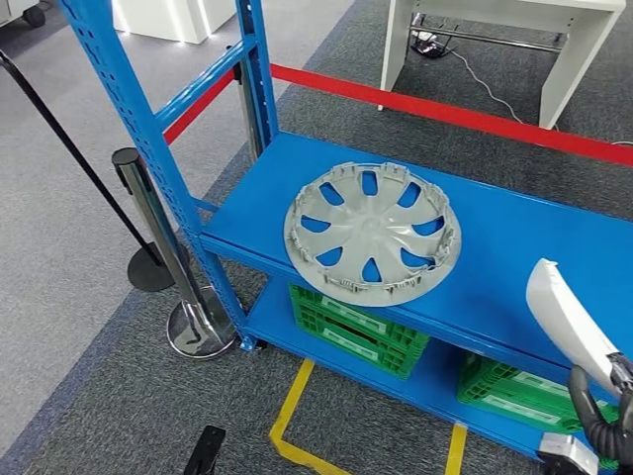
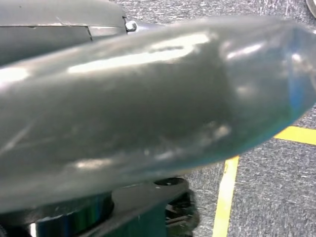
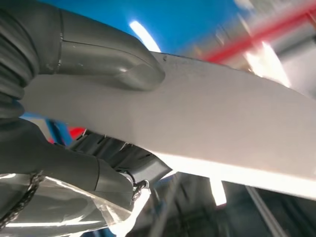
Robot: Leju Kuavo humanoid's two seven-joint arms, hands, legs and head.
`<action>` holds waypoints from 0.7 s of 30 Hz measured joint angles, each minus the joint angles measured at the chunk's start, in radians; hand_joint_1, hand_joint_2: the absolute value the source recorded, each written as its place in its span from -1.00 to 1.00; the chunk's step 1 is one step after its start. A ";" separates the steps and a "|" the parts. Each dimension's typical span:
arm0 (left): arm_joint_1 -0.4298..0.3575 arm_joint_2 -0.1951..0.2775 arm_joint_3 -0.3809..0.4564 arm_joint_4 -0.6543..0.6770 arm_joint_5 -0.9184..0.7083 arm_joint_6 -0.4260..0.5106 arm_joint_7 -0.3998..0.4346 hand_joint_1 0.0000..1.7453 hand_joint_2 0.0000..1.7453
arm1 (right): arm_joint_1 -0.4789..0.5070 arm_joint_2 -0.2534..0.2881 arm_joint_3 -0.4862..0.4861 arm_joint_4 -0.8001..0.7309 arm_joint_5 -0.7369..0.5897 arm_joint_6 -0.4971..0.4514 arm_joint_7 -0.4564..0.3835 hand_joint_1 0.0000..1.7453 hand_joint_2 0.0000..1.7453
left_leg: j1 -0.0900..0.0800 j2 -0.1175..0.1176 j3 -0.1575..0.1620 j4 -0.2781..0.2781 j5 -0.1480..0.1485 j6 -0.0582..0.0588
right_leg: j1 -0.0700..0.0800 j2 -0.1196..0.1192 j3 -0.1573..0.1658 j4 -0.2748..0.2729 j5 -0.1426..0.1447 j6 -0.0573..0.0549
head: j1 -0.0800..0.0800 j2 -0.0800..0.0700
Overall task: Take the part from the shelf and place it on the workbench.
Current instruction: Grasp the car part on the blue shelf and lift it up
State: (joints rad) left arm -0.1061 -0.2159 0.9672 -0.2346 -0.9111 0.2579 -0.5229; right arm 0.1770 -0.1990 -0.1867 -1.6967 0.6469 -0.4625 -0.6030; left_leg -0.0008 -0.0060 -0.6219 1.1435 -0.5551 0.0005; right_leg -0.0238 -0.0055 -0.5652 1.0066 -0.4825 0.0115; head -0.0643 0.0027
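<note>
Head view: grey hubcap (image 1: 372, 234) lying flat on the blue shelf (image 1: 515, 247), near its front edge, close to the blue upright post (image 1: 257, 74). Right hand (image 3: 93, 74) clamped on a white part (image 1: 564, 322) just beside the shelf, thumb (image 3: 111, 61) pressed across its top. Green crates (image 1: 358, 332) on the tier below the hubcap. Left hand: fingers impossible to make out, cannot tell.

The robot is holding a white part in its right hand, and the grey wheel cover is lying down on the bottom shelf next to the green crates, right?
Not quite. The head view shows the grey wheel cover lying flat on the upper blue shelf, above the green crates. The right hand does hold a white part.
</note>
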 joint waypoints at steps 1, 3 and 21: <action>0.000 0.000 0.003 0.000 0.008 0.000 0.004 -1.00 -1.00 | 0.018 0.020 -0.001 -0.042 -0.016 -0.023 -0.027 1.00 1.00 | 0.002 0.000 -0.030 0.069 -0.033 -0.004 | 0.001 -0.001 0.000 0.000 -0.001 -0.003 | -0.001 0.000; 0.003 -0.001 0.013 0.000 0.018 0.001 0.016 -1.00 -1.00 | 0.058 0.059 0.008 -0.130 -0.055 -0.071 -0.062 1.00 1.00 | 0.004 0.001 -0.070 0.160 -0.059 -0.007 | 0.003 -0.001 0.002 0.001 -0.003 -0.007 | -0.001 0.000; 0.012 -0.012 0.023 0.000 -0.021 0.058 0.051 -1.00 -1.00 | 0.167 0.109 0.286 -0.514 -0.335 -0.076 -0.068 1.00 1.00 | 0.004 0.008 0.004 -0.131 0.131 0.043 | 0.006 0.005 -0.006 0.163 -0.119 0.040 | 0.004 0.000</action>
State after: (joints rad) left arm -0.0938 -0.2281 0.9897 -0.2346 -0.9324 0.3154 -0.4720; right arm 0.3443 -0.0896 0.0990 -2.2111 0.3122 -0.5389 -0.6710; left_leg 0.0031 0.0021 -0.6175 1.0128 -0.4246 0.0434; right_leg -0.0181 -0.0003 -0.5714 1.1692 -0.6013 0.0519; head -0.0598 0.0027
